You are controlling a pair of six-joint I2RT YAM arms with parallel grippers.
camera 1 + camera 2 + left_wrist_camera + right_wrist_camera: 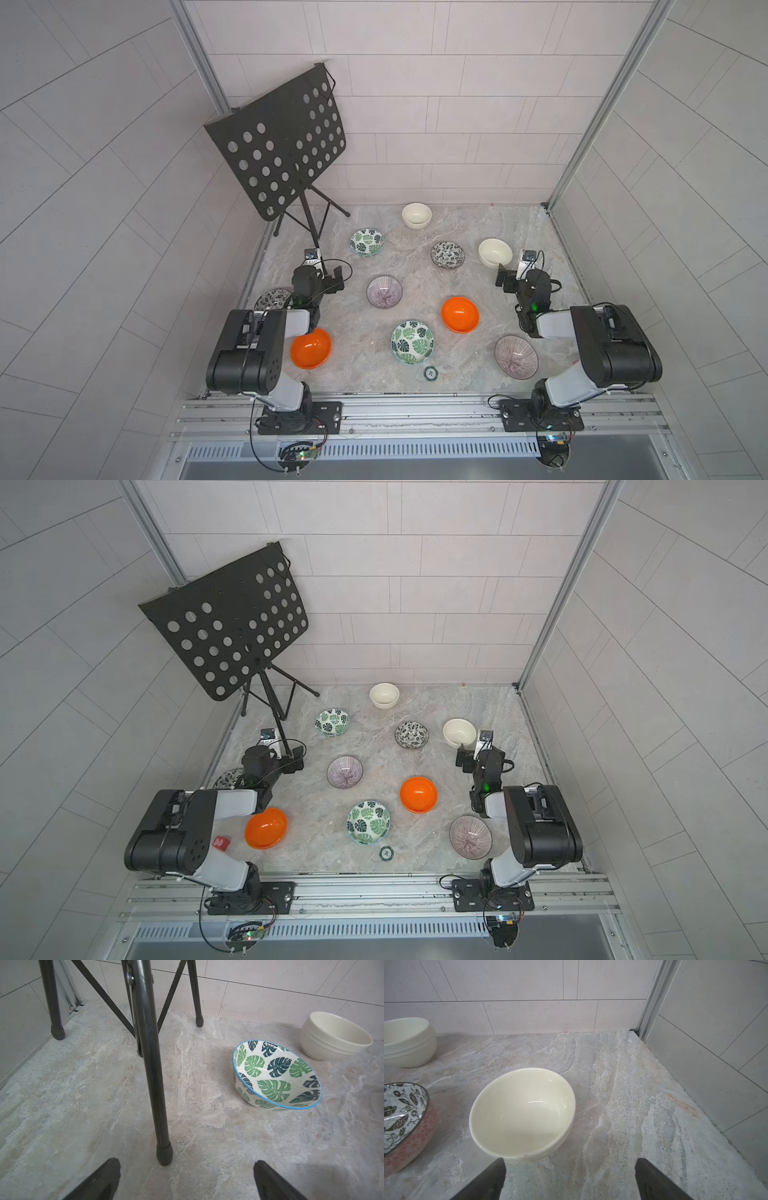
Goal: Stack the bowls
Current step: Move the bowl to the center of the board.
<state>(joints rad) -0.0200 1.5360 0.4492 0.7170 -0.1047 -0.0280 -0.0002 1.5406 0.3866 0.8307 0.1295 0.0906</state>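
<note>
A robot lab cell — tiled walls (457, 104), aluminium rail (415, 409) (two arms (249, 353) bolted on), marble-look tabletop (415, 270)

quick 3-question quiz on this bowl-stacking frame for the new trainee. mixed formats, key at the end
1. True or false: the right gripper is shut on the cream bowl.
2. Which bowl does the left arm partly hide in both top views? A purple, B black-and-white, C cream.
3. What black thing stands just ahead of the left gripper?

Key:
1. False. Its jaws are open and empty, and the bowl sits just ahead of them.
2. B, the black-and-white bowl.
3. A leg of the music stand.
</note>
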